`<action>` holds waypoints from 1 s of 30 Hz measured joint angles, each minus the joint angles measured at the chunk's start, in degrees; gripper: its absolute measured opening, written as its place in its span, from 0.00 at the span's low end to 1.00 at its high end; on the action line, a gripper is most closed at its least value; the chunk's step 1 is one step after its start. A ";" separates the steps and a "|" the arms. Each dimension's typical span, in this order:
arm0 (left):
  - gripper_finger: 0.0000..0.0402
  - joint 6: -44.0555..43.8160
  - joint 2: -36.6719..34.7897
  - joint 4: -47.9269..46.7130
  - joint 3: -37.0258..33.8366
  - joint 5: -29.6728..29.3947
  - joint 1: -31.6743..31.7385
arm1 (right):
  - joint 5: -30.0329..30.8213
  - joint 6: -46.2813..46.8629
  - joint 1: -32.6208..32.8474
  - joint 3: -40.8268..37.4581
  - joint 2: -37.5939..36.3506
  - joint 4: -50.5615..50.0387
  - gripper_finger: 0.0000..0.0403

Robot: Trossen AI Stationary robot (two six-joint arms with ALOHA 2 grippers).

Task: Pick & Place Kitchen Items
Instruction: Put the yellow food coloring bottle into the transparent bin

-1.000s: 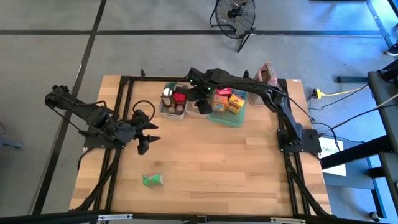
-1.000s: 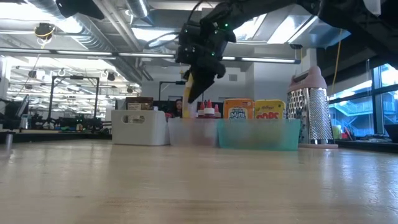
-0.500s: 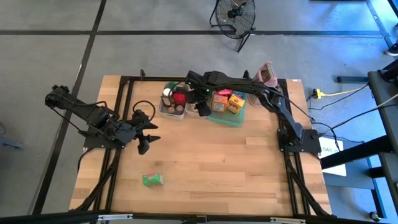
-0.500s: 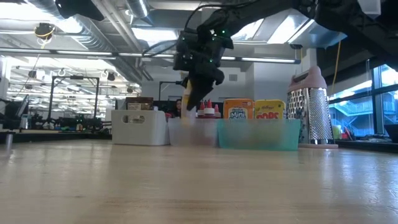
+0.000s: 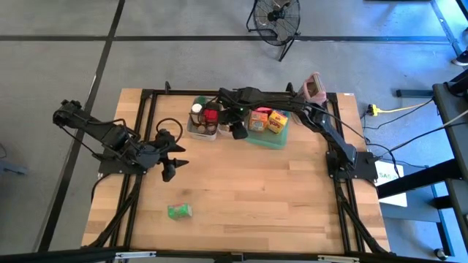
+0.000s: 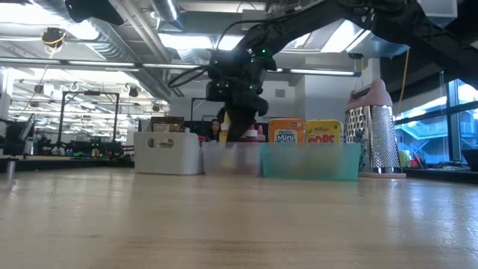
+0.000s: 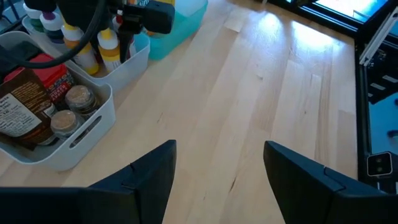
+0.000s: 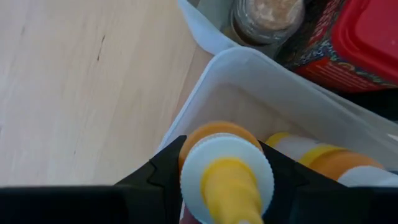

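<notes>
Item: small yellow-capped squeeze bottle, which we find clamped in the right end effector over the clear plastic tub's near rim. Left end effector gapes empty above open wooden tabletop.

In the low view, the orange food box standing in the translucent teal plastic tray carried the word "Mini" in white on a blue patch. The yellow food box beside it showed red lettering that looked like "POPS", though only its upper half rose above the tray's rim. Print on the dark brown packet in the white plastic tub was too small to read.
</notes>
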 joint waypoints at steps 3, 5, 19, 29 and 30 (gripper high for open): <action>0.59 -0.04 0.00 0.00 0.00 0.15 0.00 | 0.00 1.31 -0.06 0.00 0.00 0.19 0.36; 0.59 -0.04 0.00 0.00 0.00 0.17 0.00 | 0.00 1.47 -0.08 0.00 0.00 0.33 0.36; 0.59 -0.10 0.00 0.01 0.00 0.24 -0.21 | -0.03 2.52 -0.19 0.00 0.02 0.04 0.40; 0.59 -0.14 0.00 0.00 -0.05 0.24 -0.63 | -0.08 4.48 -0.22 -0.02 0.04 1.00 0.59; 0.59 -0.14 0.00 0.00 -0.05 0.24 -0.63 | -0.01 5.40 -0.24 -0.02 0.04 1.76 0.60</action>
